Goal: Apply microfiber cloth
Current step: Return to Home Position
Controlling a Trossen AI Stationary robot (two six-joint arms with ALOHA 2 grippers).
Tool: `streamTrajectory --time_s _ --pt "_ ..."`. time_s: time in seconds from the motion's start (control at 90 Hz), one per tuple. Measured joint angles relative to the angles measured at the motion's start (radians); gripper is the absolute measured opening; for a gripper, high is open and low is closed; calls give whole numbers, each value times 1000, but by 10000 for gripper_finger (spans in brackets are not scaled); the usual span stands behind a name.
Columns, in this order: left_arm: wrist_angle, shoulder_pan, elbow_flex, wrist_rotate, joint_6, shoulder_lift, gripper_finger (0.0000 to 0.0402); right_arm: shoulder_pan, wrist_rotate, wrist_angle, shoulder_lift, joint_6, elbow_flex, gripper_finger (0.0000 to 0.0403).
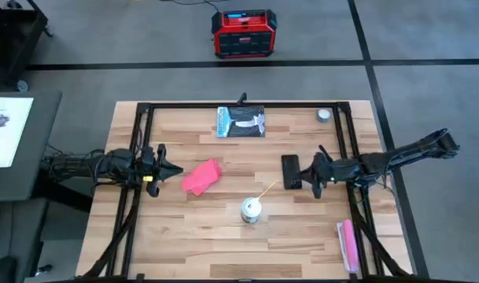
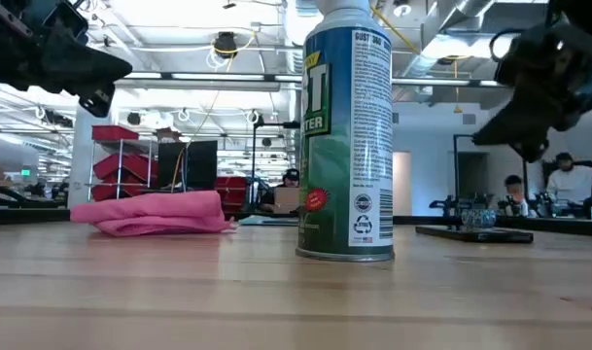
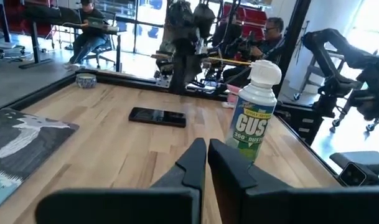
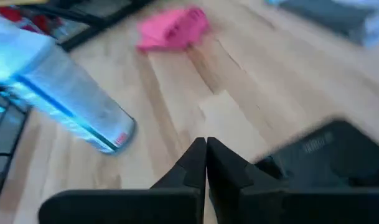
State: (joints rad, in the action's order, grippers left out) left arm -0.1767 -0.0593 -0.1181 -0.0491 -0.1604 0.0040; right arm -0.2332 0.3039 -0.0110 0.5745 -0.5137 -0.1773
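The microfiber cloth (image 1: 201,178) lies crumpled, bright pink, on the wooden table left of centre; it also shows in the low view (image 2: 159,212) and the right wrist view (image 4: 173,28). My left gripper (image 1: 173,169) hovers shut just left of it, raised off the table (image 2: 99,76). A black phone (image 1: 291,171) lies flat right of centre. My right gripper (image 1: 305,174) is shut and hangs above the phone's right side (image 4: 326,155), clear of the table (image 2: 514,131). Neither gripper holds anything.
A spray can (image 1: 252,209) with a thin straw stands upright between cloth and phone, nearer the front edge. A grey printed mat (image 1: 241,122) and a small round tin (image 1: 324,115) lie at the back. A narrow pink oblong object (image 1: 349,244) lies front right.
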Motion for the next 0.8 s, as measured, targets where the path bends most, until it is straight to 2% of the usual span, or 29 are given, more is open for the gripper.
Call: streamTrajectory --time_s 0.222,0.378,0.7,0.8 --pt "2 0 0 0 17 0 3 51 -70 -235 -96 153 106 0" --pt "13 0 0 0 45 0 3 167 -255 -471 -147 250 169 0" --pt "17 0 0 0 67 0 3 471 -614 -556 -177 290 169 0" --pt "8 0 0 0 80 0 3 514 -650 -536 -228 306 169 0"
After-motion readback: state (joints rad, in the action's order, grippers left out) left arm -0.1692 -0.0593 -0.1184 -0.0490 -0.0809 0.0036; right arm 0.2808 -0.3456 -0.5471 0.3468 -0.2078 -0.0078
